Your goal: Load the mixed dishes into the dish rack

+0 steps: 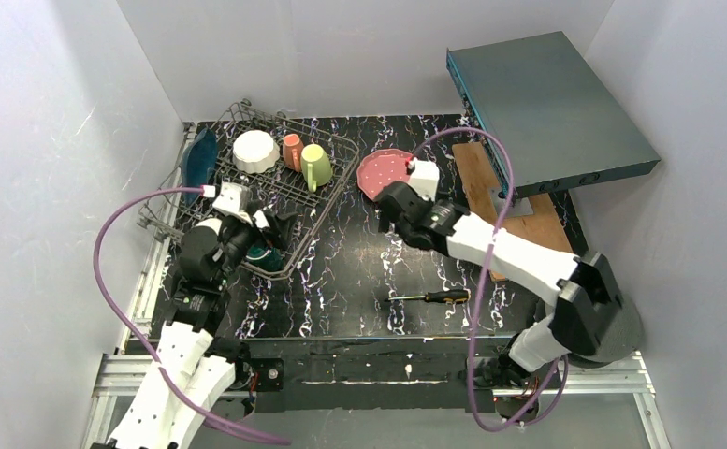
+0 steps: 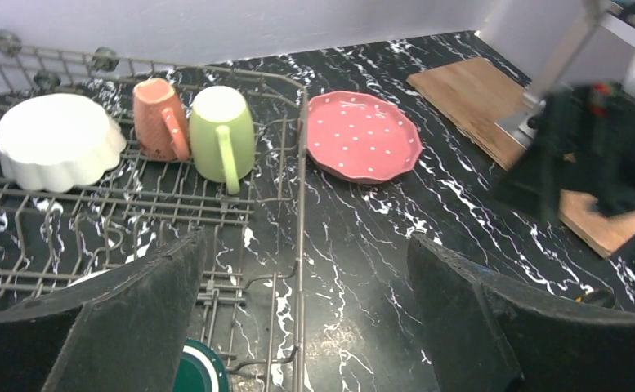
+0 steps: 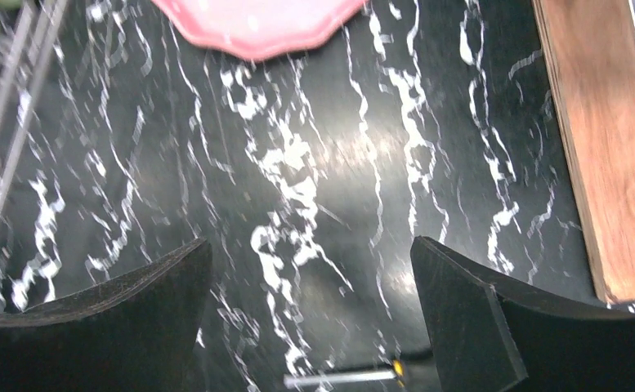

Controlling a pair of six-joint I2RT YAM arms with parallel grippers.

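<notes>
Dish rack (image 1: 339, 178), with its dishes read from its left side to its right. The blue leaf-shaped plate (image 1: 197, 157) stands on edge at the rack's left wall, where the wires prop it upright. Along the rack's far end sit the white bowl (image 1: 254, 150), the salmon cup (image 1: 292, 150) and the yellow-green mug (image 1: 315, 166). All three appear to be mouth down among the tines, a pose suited to draining. The left gripper (image 1: 268, 229) hangs over the rack's near right corner, fingers spread wide with nothing between them. The green-inside cup (image 1: 264, 254) rests inside the wires just beneath it, so that dish appears loaded. Just outside the rack's right rim, the pink dotted plate (image 1: 383, 171) lies flat on the table (image 1: 359, 281); it is the one dish seen outside the rack. The right gripper (image 1: 392, 213) hovers on the near side of that plate, right of the rack, fingers apart and empty. It is probably lined up to take the plate by its edge, since a flat plate offers no other hold. The screwdriver (image 1: 431, 296) lies well right of the rack's near corner and is no part of the load.
</notes>
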